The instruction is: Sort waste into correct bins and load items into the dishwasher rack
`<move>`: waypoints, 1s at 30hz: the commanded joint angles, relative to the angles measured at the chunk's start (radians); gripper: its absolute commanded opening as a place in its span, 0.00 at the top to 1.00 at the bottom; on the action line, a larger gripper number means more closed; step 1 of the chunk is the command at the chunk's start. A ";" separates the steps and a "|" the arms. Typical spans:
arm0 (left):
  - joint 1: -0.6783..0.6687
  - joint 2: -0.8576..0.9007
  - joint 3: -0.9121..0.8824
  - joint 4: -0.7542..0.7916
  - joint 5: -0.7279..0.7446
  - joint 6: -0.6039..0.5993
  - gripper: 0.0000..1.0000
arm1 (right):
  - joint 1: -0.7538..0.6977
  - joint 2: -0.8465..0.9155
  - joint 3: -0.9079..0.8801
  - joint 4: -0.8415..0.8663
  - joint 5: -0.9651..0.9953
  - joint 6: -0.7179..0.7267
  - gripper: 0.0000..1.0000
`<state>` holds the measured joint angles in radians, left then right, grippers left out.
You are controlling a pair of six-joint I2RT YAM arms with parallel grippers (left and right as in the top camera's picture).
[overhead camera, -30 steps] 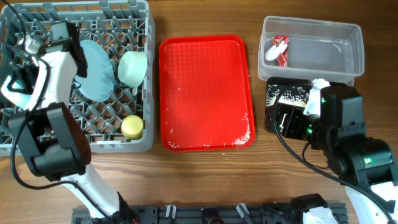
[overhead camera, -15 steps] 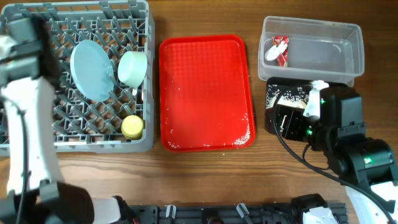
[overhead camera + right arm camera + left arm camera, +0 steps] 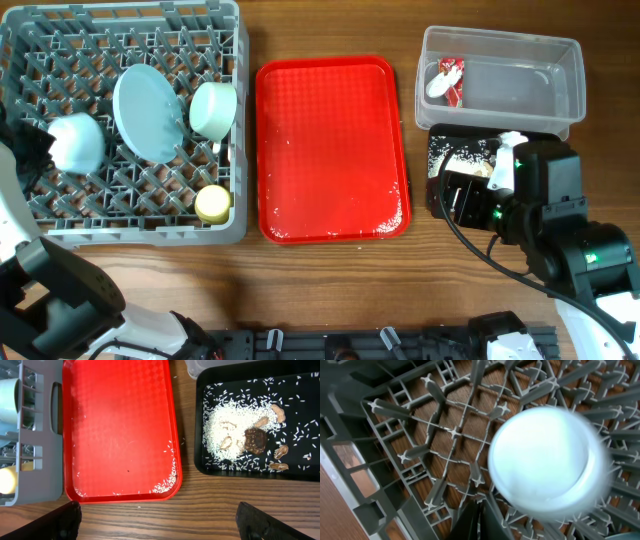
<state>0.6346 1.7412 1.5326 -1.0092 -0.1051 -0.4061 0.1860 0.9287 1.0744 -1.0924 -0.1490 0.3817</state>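
The grey dishwasher rack (image 3: 60,215) holds a pale blue plate (image 3: 148,112) on edge, a pale bowl (image 3: 213,108), a yellow cup (image 3: 212,203) and a second bowl (image 3: 75,142) lying bottom-up. My left gripper (image 3: 30,150) is at the rack's left side beside that bowl (image 3: 547,462), shut and empty (image 3: 477,522). My right gripper (image 3: 162,525) is wide open over bare wood, in front of the black tray (image 3: 300,472) of rice and brown scraps (image 3: 255,440). The clear tub (image 3: 520,50) holds the red-and-white wrapper (image 3: 450,80).
A flat red serving tray (image 3: 330,150) lies between the rack and the bins, with stray rice grains (image 3: 167,482) along its near edge. The right arm's body (image 3: 560,220) covers part of the black tray (image 3: 438,150) from above.
My left arm has turned at the rack's left edge and its jaws have shut. The bottom-up bowl now shows in the rack. The right arm has not moved.
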 commanded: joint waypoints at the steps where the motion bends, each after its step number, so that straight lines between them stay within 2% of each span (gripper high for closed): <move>1: -0.023 -0.013 0.006 -0.023 0.026 0.040 0.96 | -0.004 -0.002 0.015 -0.005 0.000 0.010 0.00; 2: -0.024 -0.034 0.015 -0.042 0.027 0.039 0.90 | -0.004 -0.002 0.015 -0.010 0.000 0.010 0.00; 3: -0.029 -0.080 0.034 -0.072 0.031 0.039 0.76 | -0.004 -0.002 0.015 -0.009 0.000 0.010 0.00; 5: -0.054 -0.186 0.066 -0.133 0.071 0.041 0.65 | -0.004 -0.004 0.015 -0.004 0.000 -0.010 0.00; 7: -0.149 -0.343 0.070 -0.172 0.225 0.166 0.52 | -0.004 -0.037 0.017 0.036 0.010 -0.036 0.00; 9: -0.294 -0.465 0.070 -0.232 0.246 0.247 0.46 | -0.004 -0.102 0.048 0.075 0.012 -0.085 0.00; 11: -0.467 -0.595 0.070 -0.289 0.241 0.256 0.44 | -0.004 -0.164 0.095 0.077 0.011 -0.130 0.00; 12: -0.530 -0.652 0.070 -0.304 0.235 0.257 0.14 | -0.004 -0.195 0.103 0.079 0.001 -0.145 0.00; 13: -0.576 -0.711 0.070 -0.313 0.219 0.257 0.00 | -0.004 -0.221 0.103 0.074 0.000 -0.143 0.00; 18: -0.614 -0.918 0.070 -0.342 0.212 0.257 0.00 | -0.004 -0.222 0.102 0.032 0.000 -0.143 0.00; 30: -0.614 -0.936 0.070 -0.343 0.212 0.257 0.00 | -0.004 -0.222 0.101 0.006 0.001 -0.146 0.00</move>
<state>0.0269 0.8066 1.5982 -1.3514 0.1135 -0.1688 0.1844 0.7029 1.1667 -1.0653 -0.1486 0.2562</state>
